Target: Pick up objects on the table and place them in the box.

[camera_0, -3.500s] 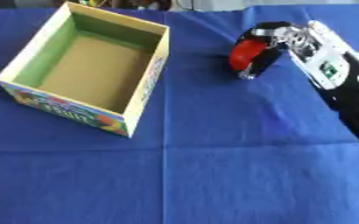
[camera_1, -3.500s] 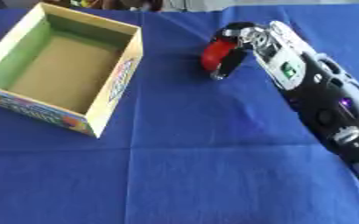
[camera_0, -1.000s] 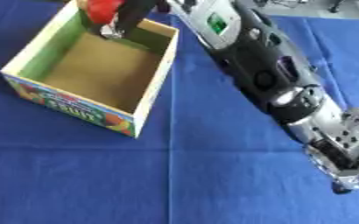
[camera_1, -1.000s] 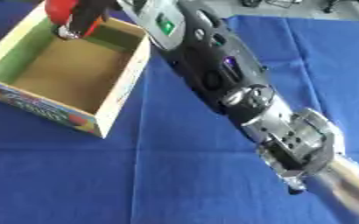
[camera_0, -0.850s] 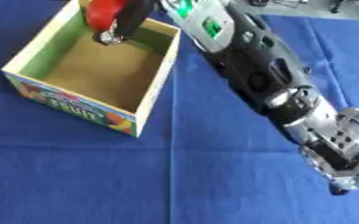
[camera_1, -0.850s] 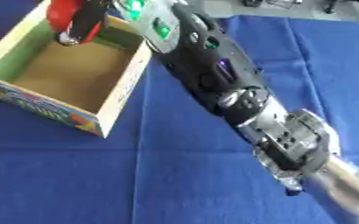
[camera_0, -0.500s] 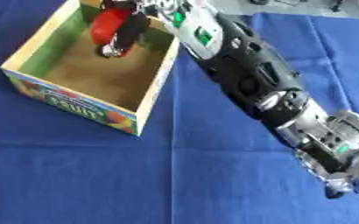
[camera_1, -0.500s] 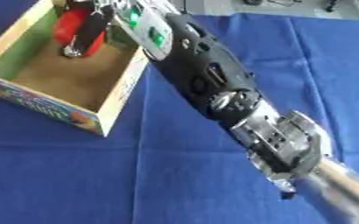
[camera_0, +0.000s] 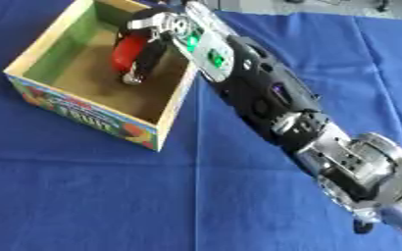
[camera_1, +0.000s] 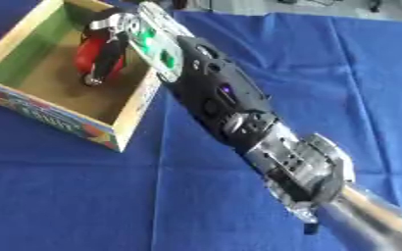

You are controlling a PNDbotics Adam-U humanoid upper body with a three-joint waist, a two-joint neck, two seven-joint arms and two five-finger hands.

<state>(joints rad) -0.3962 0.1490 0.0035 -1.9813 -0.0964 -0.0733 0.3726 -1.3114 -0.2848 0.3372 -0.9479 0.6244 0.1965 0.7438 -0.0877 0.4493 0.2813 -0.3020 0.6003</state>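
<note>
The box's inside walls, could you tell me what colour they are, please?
Green, seen best in the left eye view on the box.

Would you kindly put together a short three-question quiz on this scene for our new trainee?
1. True or false: the red object is lying on the blue cloth outside the box.
2. Which robot hand is curled round the red object? A) the left robot hand B) the right robot hand
3. Fill in the missing word: the red object is held over the box's ____, inside its walls.

Key
1. False: it is held within the open box, with the fingers curled round it.
2. B: the arm comes in from the lower right; the left robot hand shows in neither view.
3. floor
</note>
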